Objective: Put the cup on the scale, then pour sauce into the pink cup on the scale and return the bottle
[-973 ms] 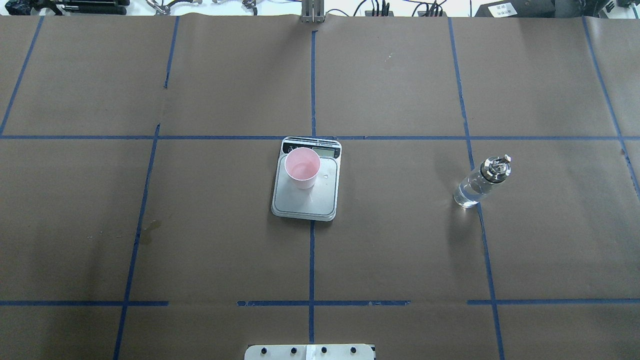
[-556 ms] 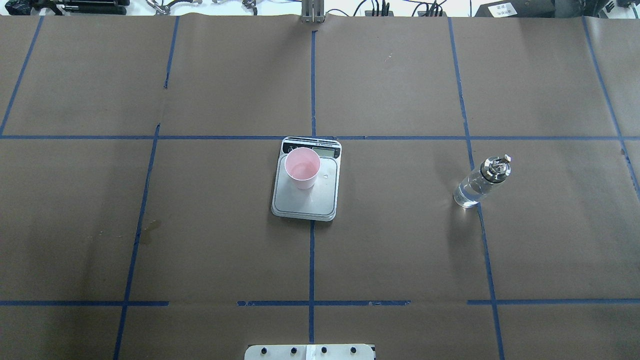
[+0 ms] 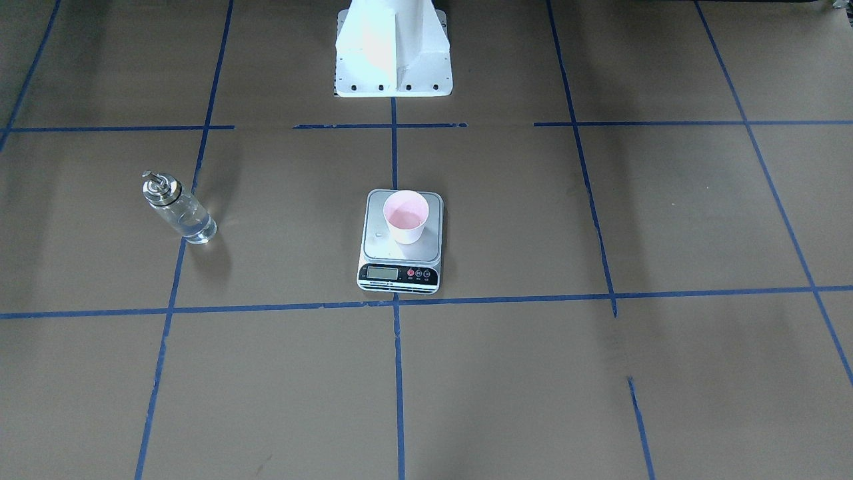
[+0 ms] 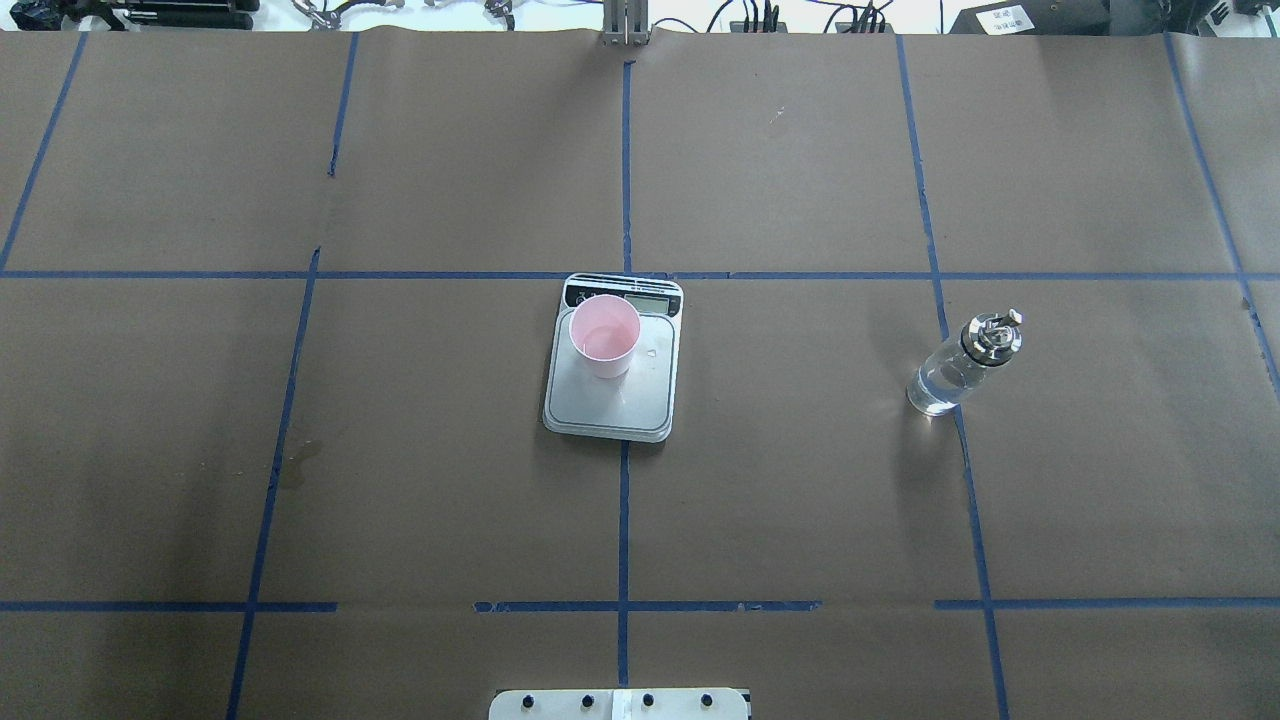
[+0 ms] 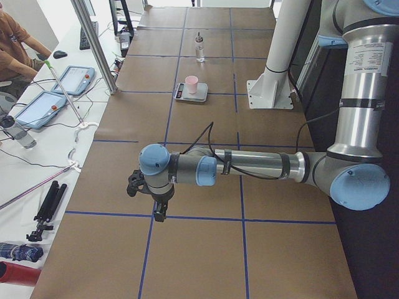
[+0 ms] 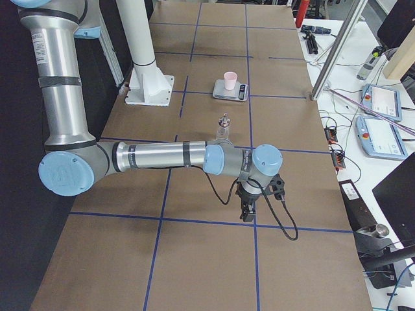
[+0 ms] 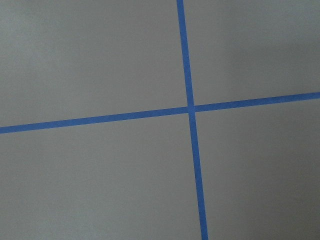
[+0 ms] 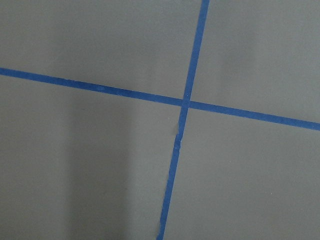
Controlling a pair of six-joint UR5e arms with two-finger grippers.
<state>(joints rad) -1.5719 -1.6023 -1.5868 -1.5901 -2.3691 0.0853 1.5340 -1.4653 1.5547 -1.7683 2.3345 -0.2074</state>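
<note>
Cup (image 4: 604, 335) sits on the scale (image 4: 612, 400), around its middle, mid-table (image 4: 800, 500). Bottle (image 4: 958, 366) stands upright well off to the robot's right of the scale. Left gripper (image 5: 153, 199) hangs over the table's far left stretch, right gripper (image 6: 249, 207) over the far right, both well apart from scale and bottle.

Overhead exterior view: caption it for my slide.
Pink cup stands on the scale; glass bottle stands apart to its right.
</note>
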